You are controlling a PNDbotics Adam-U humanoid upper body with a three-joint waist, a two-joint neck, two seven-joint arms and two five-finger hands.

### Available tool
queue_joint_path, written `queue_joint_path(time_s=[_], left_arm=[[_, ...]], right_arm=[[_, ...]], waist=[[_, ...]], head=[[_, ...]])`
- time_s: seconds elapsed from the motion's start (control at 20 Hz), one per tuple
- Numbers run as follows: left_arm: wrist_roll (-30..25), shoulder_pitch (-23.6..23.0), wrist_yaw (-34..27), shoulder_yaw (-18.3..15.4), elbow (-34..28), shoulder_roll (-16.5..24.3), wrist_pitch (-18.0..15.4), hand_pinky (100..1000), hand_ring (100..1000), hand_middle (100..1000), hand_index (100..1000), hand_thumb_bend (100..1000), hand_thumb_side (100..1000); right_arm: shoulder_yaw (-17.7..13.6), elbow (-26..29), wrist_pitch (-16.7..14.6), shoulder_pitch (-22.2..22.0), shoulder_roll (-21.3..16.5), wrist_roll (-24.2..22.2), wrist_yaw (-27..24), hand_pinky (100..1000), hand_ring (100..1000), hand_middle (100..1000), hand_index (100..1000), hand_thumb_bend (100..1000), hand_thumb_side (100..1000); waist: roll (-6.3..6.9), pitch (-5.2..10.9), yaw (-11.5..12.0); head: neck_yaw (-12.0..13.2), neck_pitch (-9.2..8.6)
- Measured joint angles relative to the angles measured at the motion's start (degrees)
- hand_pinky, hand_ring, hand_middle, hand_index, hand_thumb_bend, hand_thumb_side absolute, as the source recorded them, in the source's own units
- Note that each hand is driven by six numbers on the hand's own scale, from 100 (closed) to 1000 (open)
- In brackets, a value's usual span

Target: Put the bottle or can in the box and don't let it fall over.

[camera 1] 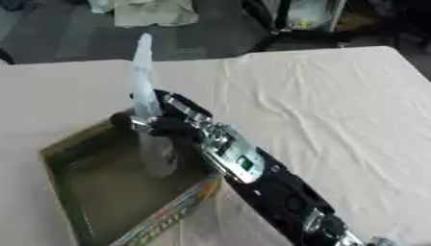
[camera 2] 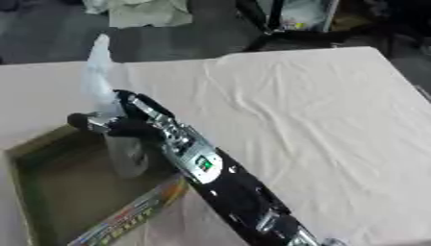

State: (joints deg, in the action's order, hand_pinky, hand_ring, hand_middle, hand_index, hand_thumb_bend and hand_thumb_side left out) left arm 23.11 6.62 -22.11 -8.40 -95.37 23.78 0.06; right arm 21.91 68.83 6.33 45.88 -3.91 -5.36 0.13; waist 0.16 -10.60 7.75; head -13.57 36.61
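A tall clear plastic bottle stands nearly upright, its top reaching well above the box and its lower part inside it. My right hand comes in from the lower right along a black and silver arm and is shut on the bottle's middle, just above the box's far right wall. The box is shallow and open-topped, with an olive-green inside and a colourful printed front wall. Whether the bottle's base touches the box floor I cannot tell. My left hand shows in neither view.
A cream cloth with wrinkles covers the table and spreads wide to the right of the box. Beyond the table's far edge lie a dark floor, a pale bundle and dark furniture legs.
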Motion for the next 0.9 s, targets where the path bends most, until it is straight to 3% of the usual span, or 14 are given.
queue_joint_path(time_s=[0.9], left_arm=[[-0.09,-0.01,0.0,-0.02,0.01,0.0,-0.09,798,774,696,747,572,751]], right_arm=[[-0.71,0.36,-0.53,-0.65,-3.95,0.43,-0.6,672,945,946,878,668,660]], waist=[[0.21,-0.02,-0.64]], head=[[0.55,-0.07]])
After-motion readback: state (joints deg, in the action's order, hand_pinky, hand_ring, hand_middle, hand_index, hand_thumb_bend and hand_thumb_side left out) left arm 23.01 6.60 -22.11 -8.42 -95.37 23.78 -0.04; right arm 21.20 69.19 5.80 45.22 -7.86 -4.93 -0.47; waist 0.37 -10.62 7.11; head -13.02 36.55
